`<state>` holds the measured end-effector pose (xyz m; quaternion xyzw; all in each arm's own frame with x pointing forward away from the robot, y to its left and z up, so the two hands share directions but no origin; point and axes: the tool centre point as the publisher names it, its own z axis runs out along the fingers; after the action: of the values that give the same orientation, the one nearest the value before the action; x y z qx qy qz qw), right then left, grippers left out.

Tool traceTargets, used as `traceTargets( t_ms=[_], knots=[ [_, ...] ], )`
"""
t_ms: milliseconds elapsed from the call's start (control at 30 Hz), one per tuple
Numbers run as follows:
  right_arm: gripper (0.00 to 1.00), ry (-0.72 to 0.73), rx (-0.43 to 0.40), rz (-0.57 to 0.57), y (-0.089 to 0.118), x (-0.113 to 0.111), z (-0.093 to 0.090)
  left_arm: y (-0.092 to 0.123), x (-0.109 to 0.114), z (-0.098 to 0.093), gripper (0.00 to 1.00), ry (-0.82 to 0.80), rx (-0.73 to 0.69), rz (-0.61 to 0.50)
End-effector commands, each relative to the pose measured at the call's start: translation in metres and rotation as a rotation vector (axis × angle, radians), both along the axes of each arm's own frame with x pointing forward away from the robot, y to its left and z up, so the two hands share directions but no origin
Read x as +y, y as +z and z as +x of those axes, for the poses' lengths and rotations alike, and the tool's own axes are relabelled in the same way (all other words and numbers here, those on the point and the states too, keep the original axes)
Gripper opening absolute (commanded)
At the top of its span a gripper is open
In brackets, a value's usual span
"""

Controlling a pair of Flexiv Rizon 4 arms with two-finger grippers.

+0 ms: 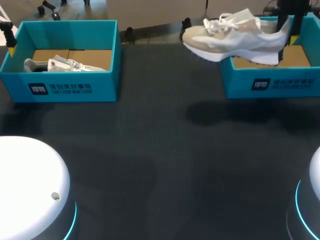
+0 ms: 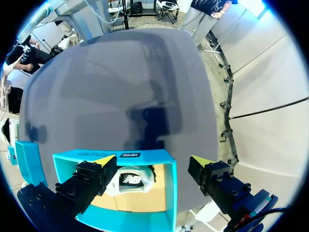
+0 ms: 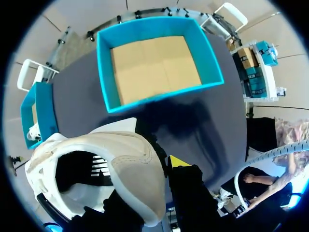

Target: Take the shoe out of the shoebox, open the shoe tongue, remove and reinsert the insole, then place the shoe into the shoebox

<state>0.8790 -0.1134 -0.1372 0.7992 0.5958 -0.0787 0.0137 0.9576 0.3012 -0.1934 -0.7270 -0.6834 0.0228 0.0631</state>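
A white and beige sneaker (image 1: 235,36) hangs in the air over the left wall of the right teal shoebox (image 1: 270,82), toe pointing left. My right gripper (image 1: 289,34) is shut on its heel. In the right wrist view the heel collar (image 3: 137,164) sits between the fingers of this gripper (image 3: 161,169), and the empty shoebox (image 3: 159,63) lies ahead with its cardboard floor bare. My left gripper (image 2: 153,162) stands open above the left teal shoebox (image 2: 169,193), which holds a second sneaker (image 2: 130,180). In the head view that gripper (image 1: 9,44) is at the far left edge.
The left shoebox (image 1: 65,87) with the second sneaker (image 1: 60,65) stands at the back left. Dark tabletop (image 1: 160,150) stretches between and in front of the two boxes. White robot bases (image 1: 30,190) sit at the front corners.
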Motion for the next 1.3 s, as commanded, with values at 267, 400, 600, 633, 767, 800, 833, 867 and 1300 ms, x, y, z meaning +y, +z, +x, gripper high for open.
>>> traceTargets(
  t_ms=[267,400,600,633,767,800,833,867,1300],
  knots=[
    [0.0,0.042,-0.306,-0.082,0.002,0.001,-0.015,0.001,0.0,0.0,1.0,0.0,0.0,0.001],
    [0.0,0.042,-0.306,-0.082,0.002,0.001,-0.015,0.001,0.0,0.0,1.0,0.0,0.0,0.001],
    [0.0,0.066,-0.293,-0.093,-0.02,0.029,-0.026,0.001,0.0,0.0,1.0,0.0,0.0,0.001],
    [0.0,0.066,-0.289,-0.093,-0.024,0.036,-0.031,0.001,0.0,0.0,1.0,0.0,0.0,0.001],
    [0.0,0.076,-0.289,-0.053,-0.042,0.058,-0.051,0.001,0.0,0.0,1.0,0.0,0.0,0.001],
    [0.0,0.075,-0.285,-0.05,-0.046,0.063,-0.056,0.001,0.0,0.0,1.0,0.0,0.0,0.001],
    [0.0,0.079,-0.281,-0.041,-0.049,0.068,-0.06,0.001,0.0,0.0,1.0,0.0,0.0,0.001],
    [0.0,0.078,-0.281,-0.036,-0.053,0.073,-0.064,0.001,0.0,0.0,1.0,0.0,0.0,0.001],
    [0.0,0.083,-0.235,0.044,-0.113,0.14,-0.101,0.001,0.0,0.0,1.0,0.0,0.0,0.001]
  ],
)
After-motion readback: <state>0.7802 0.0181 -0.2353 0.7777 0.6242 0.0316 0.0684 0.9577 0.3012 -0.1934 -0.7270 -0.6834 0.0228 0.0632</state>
